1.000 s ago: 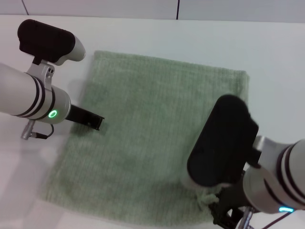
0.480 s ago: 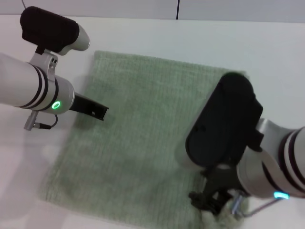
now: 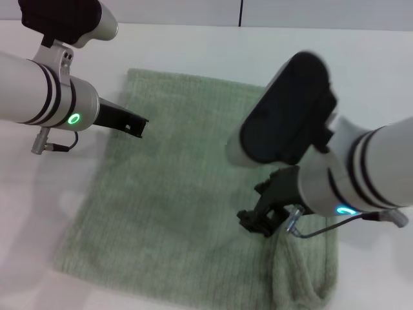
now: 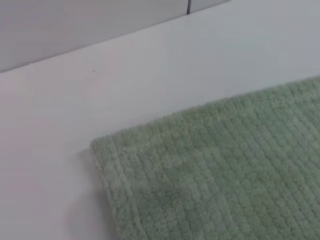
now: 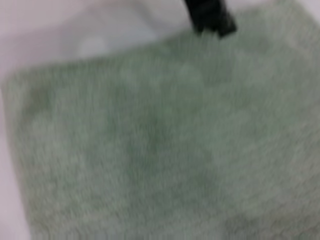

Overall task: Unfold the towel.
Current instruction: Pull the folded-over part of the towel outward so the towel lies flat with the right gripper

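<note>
On the table: the towel (image 3: 187, 194) lies spread over the middle of the white table (image 3: 361, 77), its far edge toward the back edge, its near edge close to the front edge.
Towel condition: mostly flat; the near right corner is bunched and raised in a rumpled fold, so the cloth is not fully opened there.
Right pincer (image 3: 261, 219): low over the right half of the towel, just inboard of the bunched corner. It is part open and grips no cloth; the fingers are dark and partly hidden by the arm.
Left pincer (image 3: 132, 124): at the towel's far left part, over the left hem. The fingers are shut.
Left wrist view: shows the towel's far left corner (image 4: 100, 147) lying flat on the table, hem visible.
Right wrist view: shows towel surface with the left pincer (image 5: 210, 17) at the far side.
Governing relation: the rumpled fold lies toward the near right corner of the table from the right pincer; the right arm is clearly the nearer.
Judgement: remaining work is to draw that corner outward, toward the table's right edge, until it is flat.
</note>
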`<move>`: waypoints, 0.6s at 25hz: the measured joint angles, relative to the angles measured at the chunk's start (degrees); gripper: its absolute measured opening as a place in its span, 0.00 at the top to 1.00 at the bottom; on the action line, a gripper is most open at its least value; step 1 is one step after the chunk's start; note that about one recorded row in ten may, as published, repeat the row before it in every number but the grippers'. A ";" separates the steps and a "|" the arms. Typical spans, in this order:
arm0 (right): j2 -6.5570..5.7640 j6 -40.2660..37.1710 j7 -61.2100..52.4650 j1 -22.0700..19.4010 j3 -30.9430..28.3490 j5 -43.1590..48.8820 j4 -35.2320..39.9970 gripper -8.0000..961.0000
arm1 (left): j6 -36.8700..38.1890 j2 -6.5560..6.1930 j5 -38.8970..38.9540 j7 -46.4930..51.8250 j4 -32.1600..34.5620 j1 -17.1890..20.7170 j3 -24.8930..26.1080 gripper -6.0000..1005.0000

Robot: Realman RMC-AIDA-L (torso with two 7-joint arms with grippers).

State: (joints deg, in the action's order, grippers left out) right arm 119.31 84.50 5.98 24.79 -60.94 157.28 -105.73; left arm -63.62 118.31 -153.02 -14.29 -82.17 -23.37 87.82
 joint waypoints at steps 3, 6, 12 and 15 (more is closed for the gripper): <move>0.00 0.83 0.02 2.28 0.61 -0.07 4.33 0.50 | 0.00 -0.04 0.00 -0.01 0.13 -0.02 0.00 0.99; -0.13 3.97 0.02 2.68 -0.40 -0.07 4.79 0.50 | -0.08 -0.17 -0.04 -0.03 0.41 -0.09 0.13 0.99; -0.21 12.18 0.07 1.94 -2.69 -1.39 2.08 0.50 | -0.45 -0.21 -1.04 -0.04 0.11 -0.32 1.17 0.99; -0.22 13.36 0.11 1.81 -3.32 -2.57 2.53 0.50 | -0.45 -0.20 -1.22 -0.04 0.38 -0.65 1.74 0.99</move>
State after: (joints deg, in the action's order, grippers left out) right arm 119.09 97.86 6.09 26.61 -64.26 154.71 -103.20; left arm -64.07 118.11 -154.24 -14.33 -81.79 -24.02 89.56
